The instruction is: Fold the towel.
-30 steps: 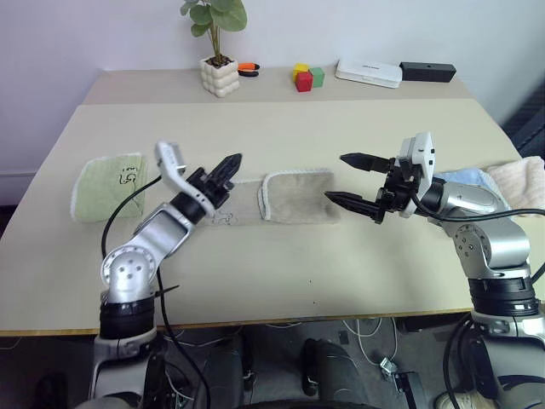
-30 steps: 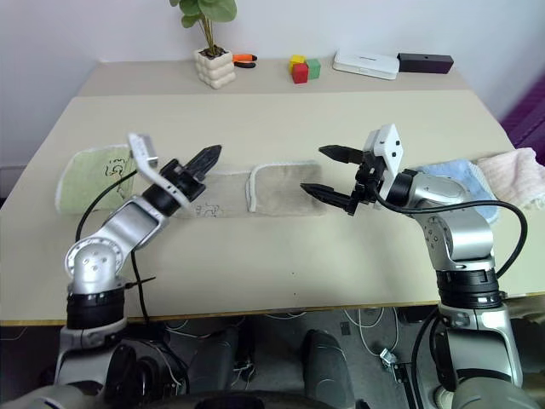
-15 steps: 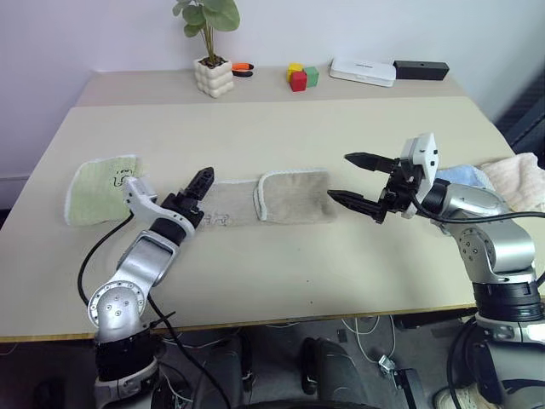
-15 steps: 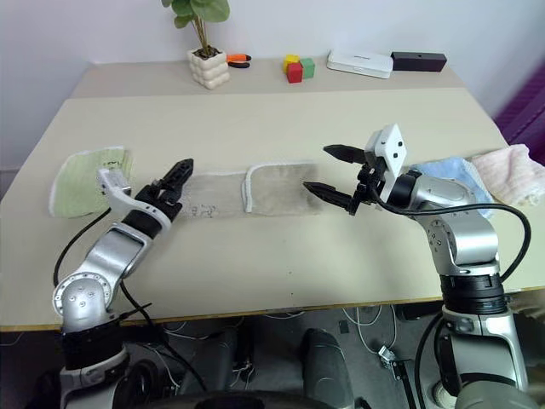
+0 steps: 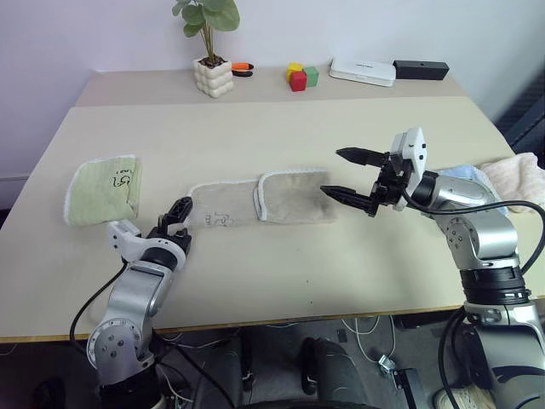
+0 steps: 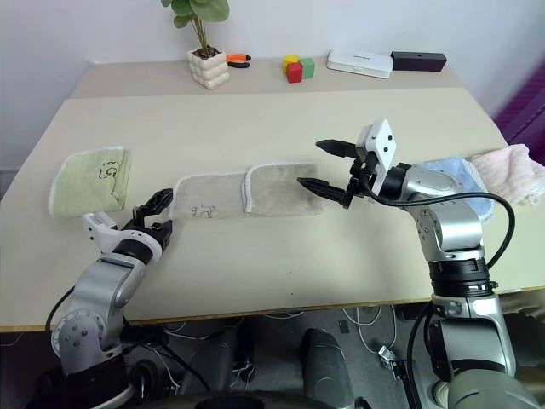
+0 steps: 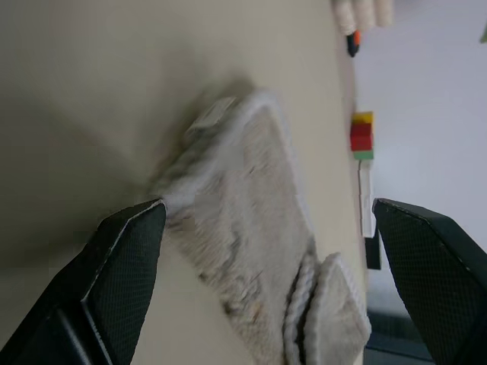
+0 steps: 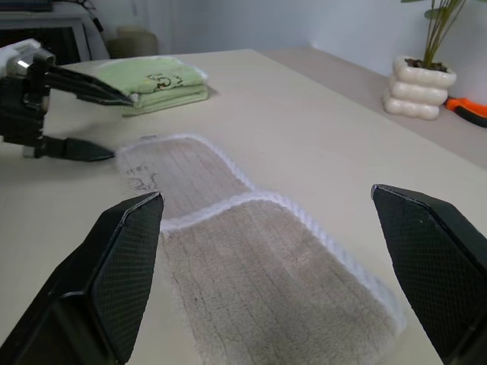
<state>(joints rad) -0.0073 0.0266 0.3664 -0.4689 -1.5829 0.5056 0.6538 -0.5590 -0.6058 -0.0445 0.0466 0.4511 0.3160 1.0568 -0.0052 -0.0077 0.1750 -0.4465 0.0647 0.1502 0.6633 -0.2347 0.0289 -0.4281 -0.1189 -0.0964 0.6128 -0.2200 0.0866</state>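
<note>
While the towel (image 5: 260,201) lies partly folded mid-table, the left gripper (image 5: 174,218) gapes empty just beside its left end; the right gripper (image 5: 353,175) hovers wide open, empty, over its right end.

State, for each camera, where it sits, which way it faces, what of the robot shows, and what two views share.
Left and right eye views: on the head, looking forward and down at the table; both arms show.
Left wrist view: looks between open fingers along the towel.
Right wrist view: looks between open fingers over the towel to the left gripper.
Shared: the towel.
</note>
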